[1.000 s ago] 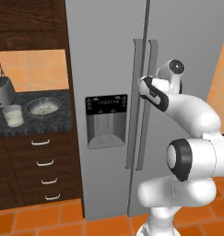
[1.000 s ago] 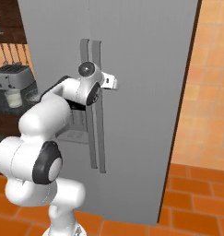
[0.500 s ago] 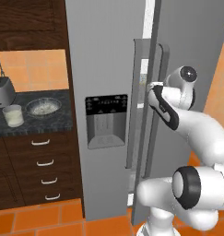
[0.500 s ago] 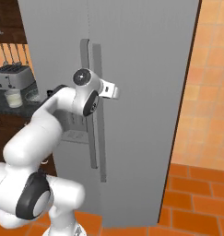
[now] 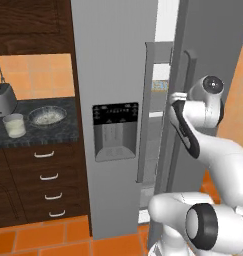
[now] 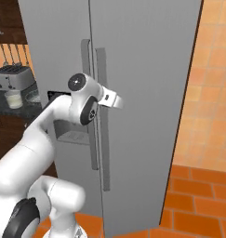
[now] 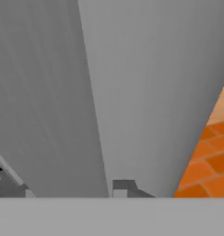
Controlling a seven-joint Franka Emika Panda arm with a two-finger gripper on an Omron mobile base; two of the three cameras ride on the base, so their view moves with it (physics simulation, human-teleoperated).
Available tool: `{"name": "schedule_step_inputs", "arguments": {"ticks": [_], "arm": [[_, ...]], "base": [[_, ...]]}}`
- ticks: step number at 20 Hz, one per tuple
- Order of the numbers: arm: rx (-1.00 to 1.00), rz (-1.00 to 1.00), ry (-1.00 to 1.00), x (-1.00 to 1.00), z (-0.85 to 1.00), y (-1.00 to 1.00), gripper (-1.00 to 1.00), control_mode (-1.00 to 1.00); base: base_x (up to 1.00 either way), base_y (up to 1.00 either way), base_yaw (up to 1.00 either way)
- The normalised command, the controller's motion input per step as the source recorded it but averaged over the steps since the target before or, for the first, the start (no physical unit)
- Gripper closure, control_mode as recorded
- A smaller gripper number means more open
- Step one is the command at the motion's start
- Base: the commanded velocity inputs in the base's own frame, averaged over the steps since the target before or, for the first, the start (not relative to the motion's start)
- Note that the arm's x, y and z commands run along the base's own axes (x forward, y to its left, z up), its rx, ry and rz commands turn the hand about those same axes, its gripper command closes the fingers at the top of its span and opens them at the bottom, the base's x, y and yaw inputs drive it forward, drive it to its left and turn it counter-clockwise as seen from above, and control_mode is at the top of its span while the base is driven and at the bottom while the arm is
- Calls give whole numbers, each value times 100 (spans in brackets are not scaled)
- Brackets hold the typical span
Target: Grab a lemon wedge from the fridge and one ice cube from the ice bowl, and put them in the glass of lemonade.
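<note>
The tall grey fridge (image 5: pixel 113 60) has its right door swung partly open, and a strip of lit shelves (image 5: pixel 160 85) shows in the gap. My gripper (image 5: pixel 178 96) is at that door's long vertical handle (image 5: pixel 187 70), shut on it. From the right base view the hand sits against the same handle (image 6: pixel 101 153). One dark fingertip (image 7: pixel 122 186) rises before the grey door face in the hand view. The lemon wedge is hidden. The ice bowl (image 5: pixel 47 115) and the glass of lemonade (image 5: pixel 13 125) stand on the dark counter to the left.
A toaster (image 5: pixel 2 98) stands behind the glass on the counter. Dark wood drawers (image 5: pixel 45 175) run below it. The left door carries the black dispenser recess (image 5: pixel 115 131). Orange floor tiles (image 6: pixel 198 200) lie to the right of the fridge.
The right fridge door has swung outward with my hand on its handle, widening the gap onto the shelves. The arm has pulled back toward the base.
</note>
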Motion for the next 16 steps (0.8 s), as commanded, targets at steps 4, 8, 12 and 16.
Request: {"name": "schedule_step_inputs", "arguments": {"ticks": [4, 8, 12, 16], "arm": [[8, -20, 8, -35, 0, -100, 100, -100], [10, -22, 7, -36, 0, -100, 100, -100], [12, -20, -1, -50, -17, -100, -100, -100], [8, -9, 0, -36, 11, -87, -100, -100]], "base": [[0, 0, 0], [0, 0, 0], [0, 0, 0], [0, 0, 0]]}}
